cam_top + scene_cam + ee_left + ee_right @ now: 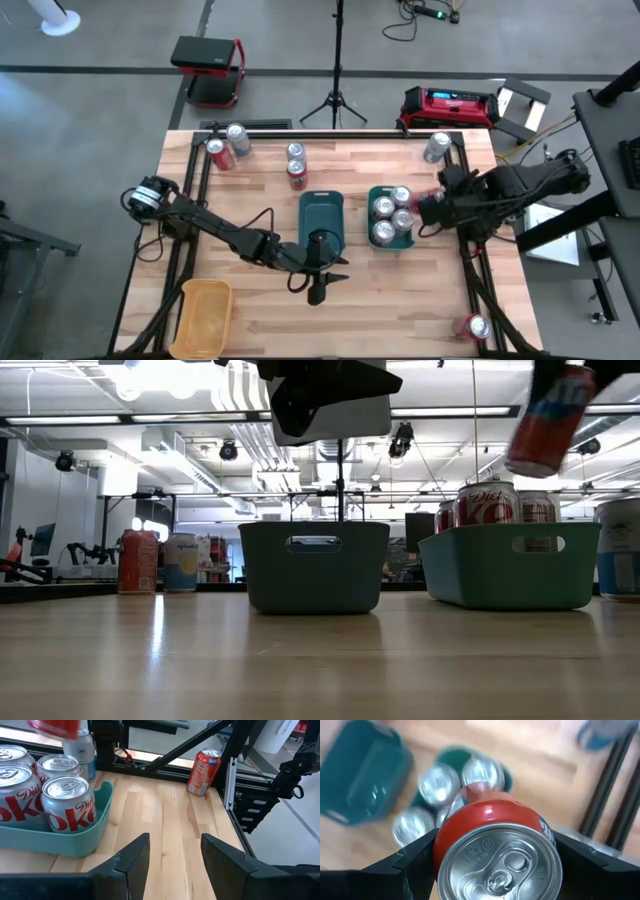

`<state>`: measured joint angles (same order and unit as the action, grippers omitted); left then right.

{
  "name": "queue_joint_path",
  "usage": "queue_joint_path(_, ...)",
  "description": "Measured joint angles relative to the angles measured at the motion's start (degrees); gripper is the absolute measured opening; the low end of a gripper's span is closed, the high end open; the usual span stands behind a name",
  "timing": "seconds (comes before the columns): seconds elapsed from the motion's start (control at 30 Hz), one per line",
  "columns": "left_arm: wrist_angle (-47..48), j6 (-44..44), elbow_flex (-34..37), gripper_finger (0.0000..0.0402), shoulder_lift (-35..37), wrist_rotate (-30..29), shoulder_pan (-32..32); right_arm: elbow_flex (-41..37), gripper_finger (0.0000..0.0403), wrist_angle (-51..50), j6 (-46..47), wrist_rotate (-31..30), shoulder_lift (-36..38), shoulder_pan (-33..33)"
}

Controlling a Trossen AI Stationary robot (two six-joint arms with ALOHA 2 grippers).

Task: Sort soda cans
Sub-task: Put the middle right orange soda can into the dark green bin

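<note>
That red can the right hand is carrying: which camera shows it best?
The right wrist view: the red can fills the picture, clamped in the right hand. The low view shows it tilted above the tray of Diet Coke cans; the high view barely shows it; the left wrist view only an edge.

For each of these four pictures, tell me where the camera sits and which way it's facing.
High: overhead, straight down on the table; both arms show.
Low: at tabletop height, looking level at two teal bins; the held red can hangs above.
Left wrist: behind the open left pincer, facing Diet Coke cans.
Right wrist: above the right pincer, looking down on its red can.
The low and right wrist views share that can.
</note>
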<state>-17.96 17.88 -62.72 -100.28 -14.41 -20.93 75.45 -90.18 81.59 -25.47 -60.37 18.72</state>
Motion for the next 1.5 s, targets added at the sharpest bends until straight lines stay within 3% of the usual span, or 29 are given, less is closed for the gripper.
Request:
queue_joint_path(0.2, 0.94, -0.47, -0.09, 0.0162, 0.07, 0.0, 0.02, 3.91, 0.0303, 6.4, -11.99, -8.88, -3.39, -2.57)
queue_joint_path(0.43, 9.21, -1.26, -0.07, 0.0162, 3.91, -0.04, -0.28, 8.81, 0.0303, 20.17, -32.65, -9.05, -12.39, -6.65)
queue_joint_path(0.57, 9.38, -1.65, 1.83, 0.0162, 8.41, -2.41, -1.52, 13.97, 0.0303, 20.69, -42.33, -6.76, -19.75, -9.66)
queue_joint_path(0.87, 8.25, 2.83, 15.74, 0.0162, 24.2, -23.75, -6.36, 22.44, 0.0304, 25.56, -60.66, 4.84, -34.34, -13.5)
queue_joint_path(1.07, 0.35, 3.95, 24.24, 0.0162, 29.46, -25.18, -6.38, 26.41, 0.0305, 28.72, -68.2, 12.21, -42.67, -16.33)
queue_joint_path(1.27, 0.79, 4.38, 27.82, 0.0162, 29.59, -27.12, -5.52, 28.24, 0.0306, 29.32, -71.03, 15.75, -49.98, -19.46)
queue_joint_path(1.5, 7.08, 15.31, 30.94, 0.0162, 30.48, -30.01, -0.02, 29.69, 0.0306, 29.62, -70.73, 19.86, -55.7, -22.36)
